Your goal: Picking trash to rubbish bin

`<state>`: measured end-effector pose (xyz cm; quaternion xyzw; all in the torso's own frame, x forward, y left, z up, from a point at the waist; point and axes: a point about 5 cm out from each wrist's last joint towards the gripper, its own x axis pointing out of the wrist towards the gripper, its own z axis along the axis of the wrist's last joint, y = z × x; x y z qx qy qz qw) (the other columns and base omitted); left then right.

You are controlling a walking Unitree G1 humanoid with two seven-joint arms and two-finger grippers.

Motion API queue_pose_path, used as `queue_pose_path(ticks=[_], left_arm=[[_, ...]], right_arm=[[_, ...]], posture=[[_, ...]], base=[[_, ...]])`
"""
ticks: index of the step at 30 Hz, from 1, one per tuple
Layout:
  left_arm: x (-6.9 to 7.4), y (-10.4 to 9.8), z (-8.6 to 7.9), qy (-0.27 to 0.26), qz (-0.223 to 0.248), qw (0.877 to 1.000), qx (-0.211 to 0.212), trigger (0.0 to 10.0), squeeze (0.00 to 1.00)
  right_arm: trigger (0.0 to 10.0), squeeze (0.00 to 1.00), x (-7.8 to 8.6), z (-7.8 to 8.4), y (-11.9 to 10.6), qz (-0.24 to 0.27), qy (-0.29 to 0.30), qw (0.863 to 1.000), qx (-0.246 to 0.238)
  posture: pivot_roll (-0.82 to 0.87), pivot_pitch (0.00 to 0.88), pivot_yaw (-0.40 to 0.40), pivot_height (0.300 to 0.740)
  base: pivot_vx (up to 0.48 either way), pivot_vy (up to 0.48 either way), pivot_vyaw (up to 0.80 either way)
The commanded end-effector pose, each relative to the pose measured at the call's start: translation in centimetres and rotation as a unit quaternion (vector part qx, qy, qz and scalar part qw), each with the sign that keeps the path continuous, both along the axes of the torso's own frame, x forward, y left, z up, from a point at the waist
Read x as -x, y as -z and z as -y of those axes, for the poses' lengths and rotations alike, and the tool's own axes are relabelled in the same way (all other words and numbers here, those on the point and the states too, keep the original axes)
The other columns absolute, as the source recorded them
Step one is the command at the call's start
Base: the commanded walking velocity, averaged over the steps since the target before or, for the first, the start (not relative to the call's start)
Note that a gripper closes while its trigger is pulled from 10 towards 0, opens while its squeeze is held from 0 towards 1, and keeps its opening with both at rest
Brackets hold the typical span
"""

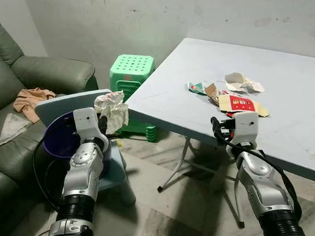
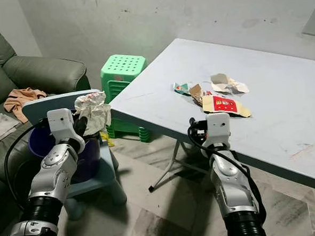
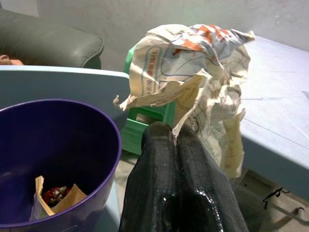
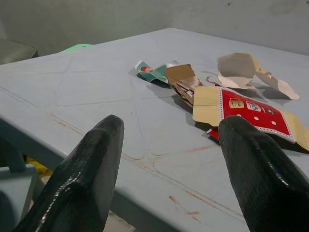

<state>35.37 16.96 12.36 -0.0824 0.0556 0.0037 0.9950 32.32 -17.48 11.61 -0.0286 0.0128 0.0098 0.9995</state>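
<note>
My left gripper (image 1: 105, 123) is shut on a crumpled sheet of printed paper (image 3: 193, 82), holding it up beside the rim of the purple rubbish bin (image 3: 58, 159). The bin (image 1: 60, 140) sits on a pale blue chair and holds a scrap of red and tan wrapper (image 3: 55, 195). My right gripper (image 4: 169, 159) stands open at the near edge of the light blue table (image 1: 283, 73), empty. Beyond it lie a flattened red and tan carton (image 4: 246, 113), a brown torn piece (image 4: 181, 79), a green wrapper (image 4: 147, 71) and a pale torn carton (image 4: 241, 70).
A green plastic stool (image 1: 131, 71) stands between the chair and the table. A dark green sofa (image 1: 15, 73) with an orange cloth (image 1: 32, 99) fills the left. The table's folding legs (image 1: 177, 170) reach the tiled floor ahead.
</note>
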Motion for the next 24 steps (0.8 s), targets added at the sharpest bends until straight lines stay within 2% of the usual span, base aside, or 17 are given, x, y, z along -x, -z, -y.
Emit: queue_pose_path(ticks=[1,12,16,24], left_arm=[[0.05,-0.21,-0.08,-0.001,0.001,1.000,0.000,10.0,0.00],[-0.04,-0.27,0.00,0.002,-0.002,1.000,0.002,10.0,0.00],[-0.06,-0.35,-0.03,-0.006,-0.004,1.000,-0.009,10.0,0.00],[-0.02,-0.25,-0.07,-0.015,-0.011,1.000,-0.007,10.0,0.00]], right_arm=[[10.0,0.00,0.06,0.21,0.16,-0.001,0.003,1.000,0.005],[10.0,0.00,0.06,0.39,0.34,-0.006,0.003,1.000,0.010],[10.0,0.00,0.24,0.60,0.50,-0.011,-0.002,1.000,0.006],[10.0,0.00,0.30,0.94,0.51,-0.013,-0.001,1.000,0.009]], posture=[[-0.04,0.001,-0.048,0.740],[-0.04,0.000,-0.052,0.740],[-0.04,0.000,-0.053,0.740],[-0.04,0.000,-0.054,0.740]], base=[[0.000,0.424,0.00],[0.000,0.452,0.00],[0.000,0.000,0.00],[0.000,0.000,0.80]])
